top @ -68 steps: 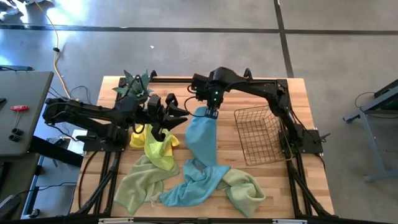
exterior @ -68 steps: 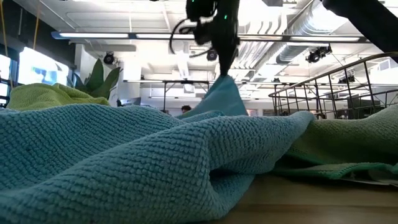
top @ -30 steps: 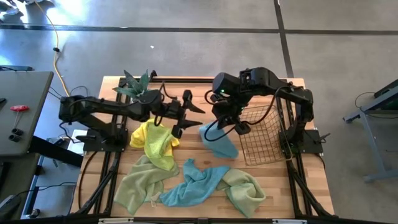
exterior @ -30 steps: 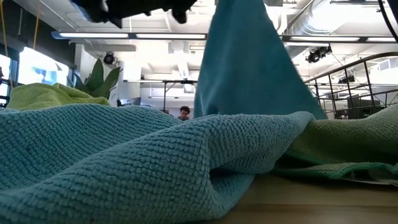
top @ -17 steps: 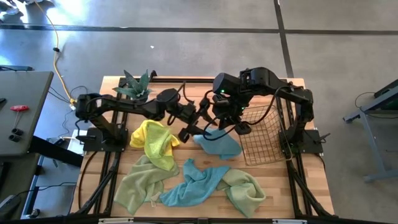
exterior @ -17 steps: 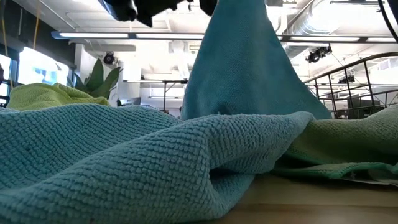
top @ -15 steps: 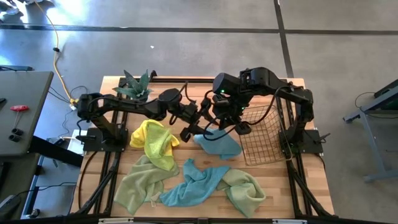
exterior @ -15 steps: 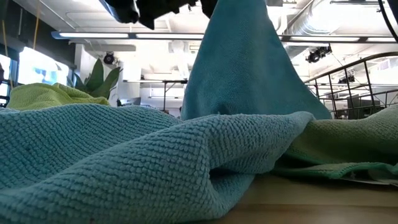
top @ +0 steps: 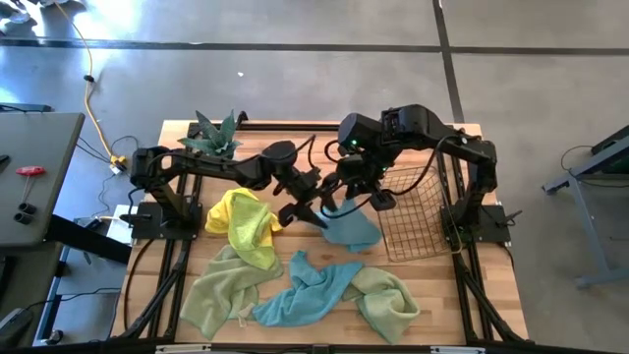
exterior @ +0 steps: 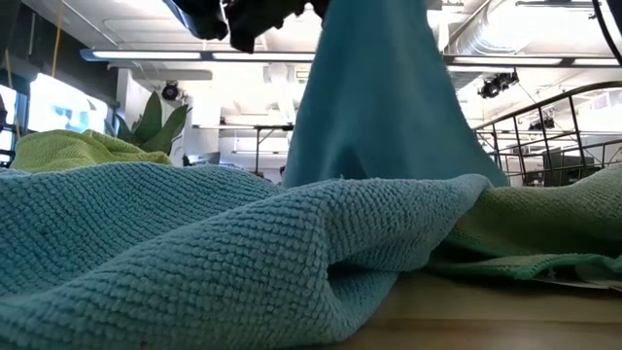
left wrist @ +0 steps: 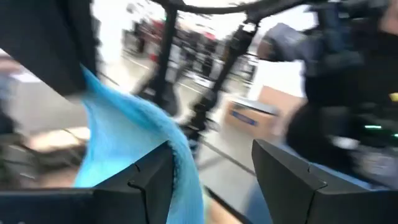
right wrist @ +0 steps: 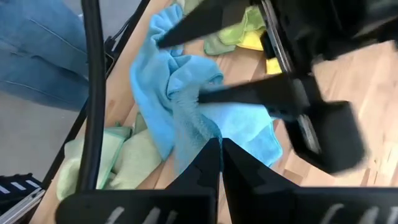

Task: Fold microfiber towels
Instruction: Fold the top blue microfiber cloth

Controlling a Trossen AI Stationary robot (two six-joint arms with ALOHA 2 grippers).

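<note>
The right gripper [top: 346, 194] pinches a light blue towel [top: 352, 229], hanging just off table centre toward three o'clock. The left gripper [top: 313, 210], fingers spread, reaches its nine o'clock edge. Folding looks barely begun: the yellow towel [top: 244, 224] and the heap [top: 305, 293] at six o'clock lie crumpled.

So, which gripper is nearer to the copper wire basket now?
The right one. The right gripper hangs just beside the basket, on its left-arm side, shut on the light blue towel. The left gripper is farther from the basket, at that towel's far edge, fingers open.
</note>
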